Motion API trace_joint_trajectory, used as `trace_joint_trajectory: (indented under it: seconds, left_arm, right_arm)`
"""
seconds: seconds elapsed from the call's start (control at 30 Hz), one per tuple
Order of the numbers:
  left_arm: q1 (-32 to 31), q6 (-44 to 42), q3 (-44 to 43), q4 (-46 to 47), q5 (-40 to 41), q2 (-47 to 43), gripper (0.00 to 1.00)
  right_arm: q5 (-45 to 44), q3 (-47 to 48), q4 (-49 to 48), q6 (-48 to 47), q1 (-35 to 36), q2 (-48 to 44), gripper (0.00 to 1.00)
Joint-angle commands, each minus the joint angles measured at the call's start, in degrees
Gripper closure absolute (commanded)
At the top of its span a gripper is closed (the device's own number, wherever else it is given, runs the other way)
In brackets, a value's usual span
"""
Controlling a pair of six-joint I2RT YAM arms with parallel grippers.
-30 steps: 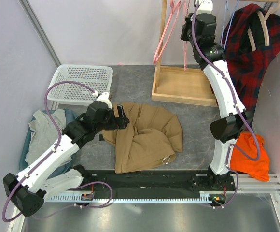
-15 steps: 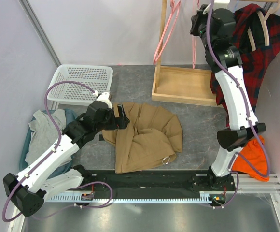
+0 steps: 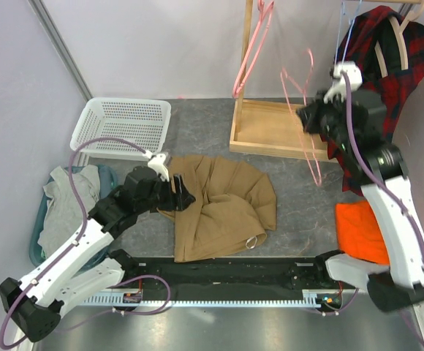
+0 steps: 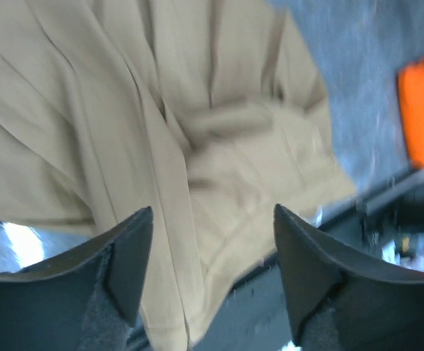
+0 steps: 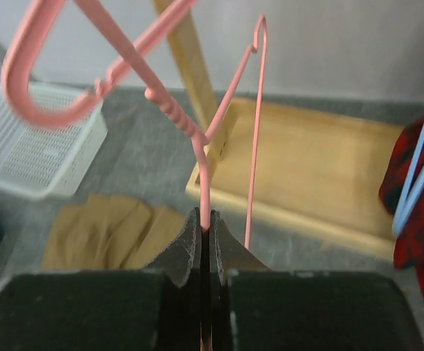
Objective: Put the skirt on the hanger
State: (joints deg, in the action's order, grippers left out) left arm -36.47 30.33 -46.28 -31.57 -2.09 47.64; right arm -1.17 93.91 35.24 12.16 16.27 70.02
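Observation:
The tan-brown skirt point(image 3: 223, 201) lies crumpled on the grey table, in front of the wooden rack base. My left gripper point(image 3: 181, 194) is open and empty well above the skirt's left edge. In the left wrist view the skirt point(image 4: 219, 139) fills the space between and beyond the spread fingers point(image 4: 124, 263). My right gripper point(image 3: 313, 121) is shut on the thin pink hanger point(image 3: 303, 131) and holds it in the air, off the rail, to the right of the skirt. In the right wrist view the hanger point(image 5: 175, 121) rises from the closed gripper point(image 5: 206, 223), hook at upper left.
A second pink hanger point(image 3: 252, 51) hangs on the rack over the wooden base tray point(image 3: 281, 130). The red plaid shirt point(image 3: 384, 73) hangs on a wooden hanger at back right beside a light-blue hanger point(image 3: 343, 36). White basket point(image 3: 124, 124), grey garment point(image 3: 66, 194), orange cloth point(image 3: 362, 230).
My right arm has lifted the pink hanger off the rail and swung it down and to the right, toward the front. My left gripper has shifted slightly lower over the skirt's edge.

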Motion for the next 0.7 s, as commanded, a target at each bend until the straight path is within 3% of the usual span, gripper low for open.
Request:
trace_joint_trajectory:
  seconds: [0.0,0.1,0.27,0.33,0.47,0.53,0.63,0.67]
  left_arm:
    - [-1.76,3.50,7.68,-1.21,-11.27,-1.23,0.34]
    - [-6.94,8.60,13.14,-1.30,-9.43,-3.34,0.36]
    - [-16.52,20.46,15.61,-7.96,1.81,-3.78,0.33]
    - [-19.94,24.42,14.82,-10.60,9.43,-1.33,0.32]
    - [-22.42,28.38,13.94,-10.72,14.48,5.34,0.30]
    - [-22.42,28.38,13.76,-9.30,16.13,10.09,0.36]
    - [-22.07,28.39,11.75,-7.98,21.13,14.92,0.67]
    - [-21.63,28.12,9.91,-7.54,21.94,15.64,0.89]
  right_arm:
    - [9.77,-12.76,6.23,3.04,-0.01,-11.29,1.00]
    - [15.22,-20.68,7.82,3.13,-0.01,-17.88,1.00]
    - [20.76,-26.75,9.23,2.69,0.08,-22.99,1.00]
    - [23.40,-27.98,9.23,2.43,0.08,-23.87,1.00]
    - [27.18,-31.85,9.58,0.67,0.16,-25.02,1.00]
    - [30.24,-33.17,9.67,-0.03,0.16,-25.98,1.00]
    - [35.07,-35.81,8.71,-0.56,0.34,-27.13,1.00]
    - [35.79,-36.94,8.44,-0.56,0.43,-27.30,1.00]
